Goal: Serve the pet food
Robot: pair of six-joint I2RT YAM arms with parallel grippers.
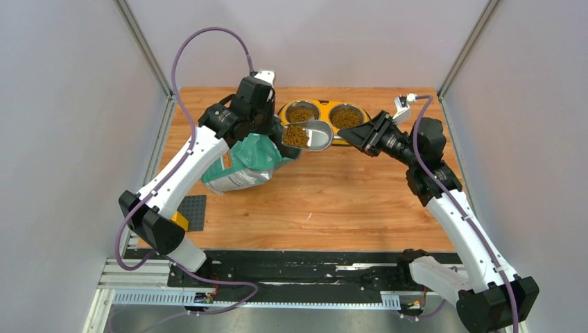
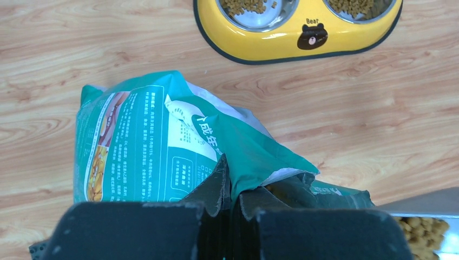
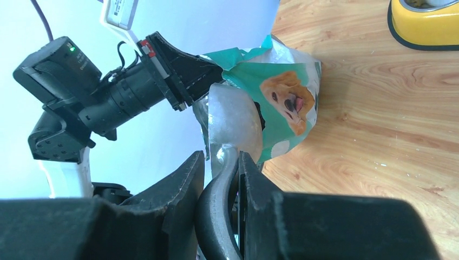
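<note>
The pet food (image 1: 295,137) fills the grey scoop (image 1: 320,136), held just beside the pouch (image 1: 243,165) and near the yellow feeder (image 1: 324,105), which also contains some. The right gripper (image 3: 219,168) clamps the scoop's handle. The left gripper (image 2: 231,188) pinches the pouch's top edge above the surface (image 1: 333,201).

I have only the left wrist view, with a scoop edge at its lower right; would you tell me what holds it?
Observer: The right end effector is shut on the handle of the scoop.
Operator: Thank you. How full is it?
Observer: From above, kibble fills the end toward the pouch; the handle end is bare.
Operator: Does my grip on the pouch look sound?
Observer: The right wrist view shows the left end effector pinching its top edge.
</note>
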